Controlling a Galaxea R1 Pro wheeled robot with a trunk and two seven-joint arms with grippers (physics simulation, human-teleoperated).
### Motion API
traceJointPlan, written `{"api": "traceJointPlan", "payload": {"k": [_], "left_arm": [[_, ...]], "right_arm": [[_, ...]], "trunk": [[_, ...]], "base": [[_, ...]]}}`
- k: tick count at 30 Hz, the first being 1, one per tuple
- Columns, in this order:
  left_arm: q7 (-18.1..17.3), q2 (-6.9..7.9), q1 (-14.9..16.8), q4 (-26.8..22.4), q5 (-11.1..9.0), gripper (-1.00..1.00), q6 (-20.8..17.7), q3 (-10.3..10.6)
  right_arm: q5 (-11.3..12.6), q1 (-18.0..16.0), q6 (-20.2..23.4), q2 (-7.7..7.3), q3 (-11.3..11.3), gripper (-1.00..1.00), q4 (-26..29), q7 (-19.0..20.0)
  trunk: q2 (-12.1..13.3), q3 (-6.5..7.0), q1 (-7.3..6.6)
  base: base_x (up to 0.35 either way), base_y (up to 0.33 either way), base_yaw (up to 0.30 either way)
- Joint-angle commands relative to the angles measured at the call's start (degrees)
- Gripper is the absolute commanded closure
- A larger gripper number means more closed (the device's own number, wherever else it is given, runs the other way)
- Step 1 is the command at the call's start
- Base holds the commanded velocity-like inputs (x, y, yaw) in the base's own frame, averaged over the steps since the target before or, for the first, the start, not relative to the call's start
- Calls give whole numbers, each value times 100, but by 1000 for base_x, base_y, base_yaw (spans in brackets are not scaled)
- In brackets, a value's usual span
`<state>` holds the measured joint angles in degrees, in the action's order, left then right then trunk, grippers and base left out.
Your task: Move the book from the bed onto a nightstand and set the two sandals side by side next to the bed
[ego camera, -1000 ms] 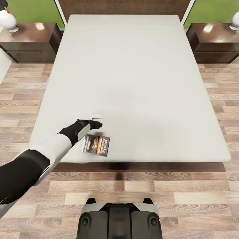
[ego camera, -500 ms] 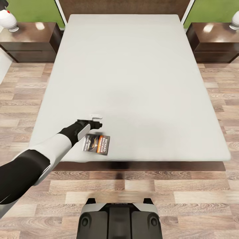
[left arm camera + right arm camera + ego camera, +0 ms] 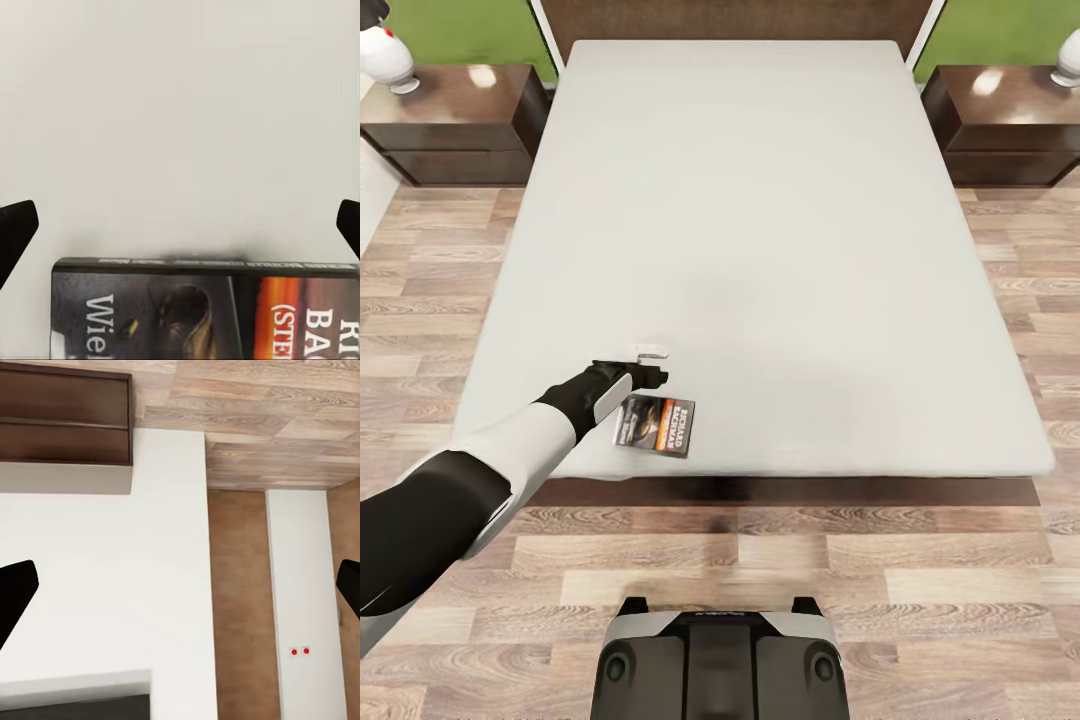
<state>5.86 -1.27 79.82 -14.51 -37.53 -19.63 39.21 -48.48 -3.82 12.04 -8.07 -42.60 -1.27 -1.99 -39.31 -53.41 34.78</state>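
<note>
The book lies flat on the bed's light-grey mattress near the foot edge, dark cover with an orange band. My left gripper hovers open just beyond it, towards the headboard. In the left wrist view the book lies just short of the open left gripper, with bare mattress between the fingertips. The right gripper is open and holds nothing. A nightstand stands at the bed's left and another nightstand at its right. The sandals are out of view.
A white lamp sits on the left nightstand and a white lamp on the right one. Wood-plank floor runs around the bed. My base stands at the foot of the bed.
The whole view has shifted a little, so bed and book sit higher in the picture. The book now lies closer to my left gripper, which keeps its place in the view.
</note>
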Motion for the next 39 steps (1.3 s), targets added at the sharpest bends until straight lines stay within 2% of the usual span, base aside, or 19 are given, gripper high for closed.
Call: {"api": "traceJointPlan", "payload": {"k": [1,32,39], "left_arm": [[41,1,1,-10,-61,-100,-20,45],[62,-5,7,-17,-61,-100,-4,60],[64,-5,5,-17,-61,-100,0,57]], "right_arm": [[-56,-4,9,-3,-48,-100,-13,-21],[-56,-4,9,-10,-52,-100,-21,-21],[-56,-4,9,-7,-48,-100,-20,-21]], "trunk": [[-5,-3,0],[-5,-3,0],[-286,-129,154]], "base": [[-107,9,0],[-23,3,0],[0,0,0]]}}
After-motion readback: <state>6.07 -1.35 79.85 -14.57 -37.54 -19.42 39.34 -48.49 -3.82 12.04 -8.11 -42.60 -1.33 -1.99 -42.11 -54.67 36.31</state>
